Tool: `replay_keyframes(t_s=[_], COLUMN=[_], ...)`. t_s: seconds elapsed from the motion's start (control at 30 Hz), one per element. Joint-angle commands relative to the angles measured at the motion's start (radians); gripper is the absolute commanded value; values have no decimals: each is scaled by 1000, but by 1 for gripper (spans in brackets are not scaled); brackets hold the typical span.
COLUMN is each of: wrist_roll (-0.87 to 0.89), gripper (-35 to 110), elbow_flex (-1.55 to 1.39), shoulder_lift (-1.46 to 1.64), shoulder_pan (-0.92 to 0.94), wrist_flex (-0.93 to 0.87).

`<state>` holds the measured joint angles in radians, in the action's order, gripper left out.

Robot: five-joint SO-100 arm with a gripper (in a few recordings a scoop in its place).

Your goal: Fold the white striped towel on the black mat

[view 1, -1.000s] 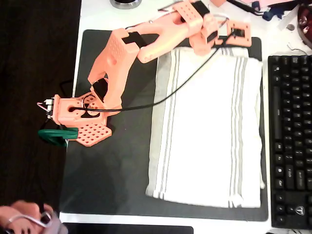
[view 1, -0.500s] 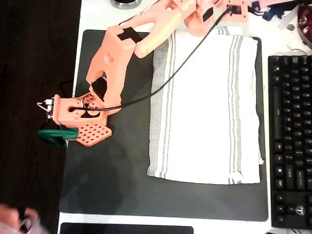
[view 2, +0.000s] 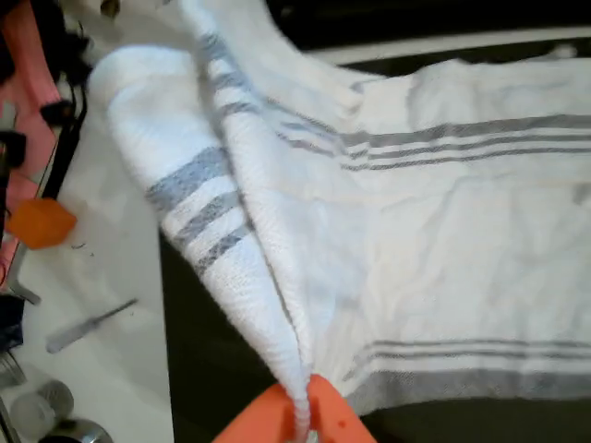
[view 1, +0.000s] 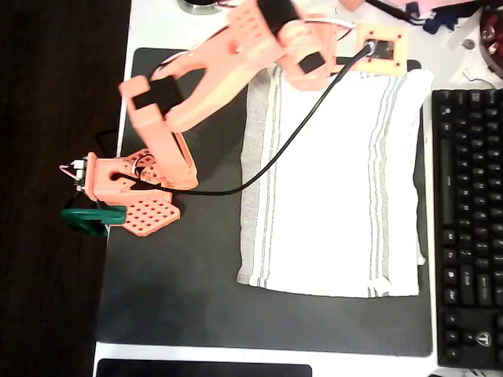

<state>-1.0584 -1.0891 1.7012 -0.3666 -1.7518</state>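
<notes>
Towel (view 2: 277,231) edge pinched in pincer (view 2: 305,420).

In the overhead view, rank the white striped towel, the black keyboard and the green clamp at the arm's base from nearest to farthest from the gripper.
1. The white striped towel: its top edge lies right under the gripper, at the mat's far end.
2. The black keyboard: along the right edge.
3. The green clamp: far left, beside the arm's base.

Your white desk (view 1: 157,23) carries the black mat (view 1: 181,290), which covers most of it in the overhead view. The black keyboard (view 1: 468,228) lies just right of the mat (partly cut off), and the towel (view 1: 330,196) sits on the mat.
</notes>
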Motion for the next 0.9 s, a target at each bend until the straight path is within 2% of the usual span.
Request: replay_keyframes(t_s=[0.0, 0.13, 0.23, 0.37, 0.5, 0.57, 0.63, 0.87], wrist_roll=[-48, -143, -272, -422, -499, -466, -459, -462], gripper=[0, 0, 0, 0, 0, 1, 8, 15], elbow_flex=[-14, -163, -387, -666, -953, -1029, -1063, -1043], shoulder_lift=[129, 252, 367, 437, 428, 370, 311, 344], shoulder_pan=[83, 261, 423, 660, 818, 857, 890, 945], wrist_flex=[-20, -5, 109, 330, 637, 764, 851, 798])
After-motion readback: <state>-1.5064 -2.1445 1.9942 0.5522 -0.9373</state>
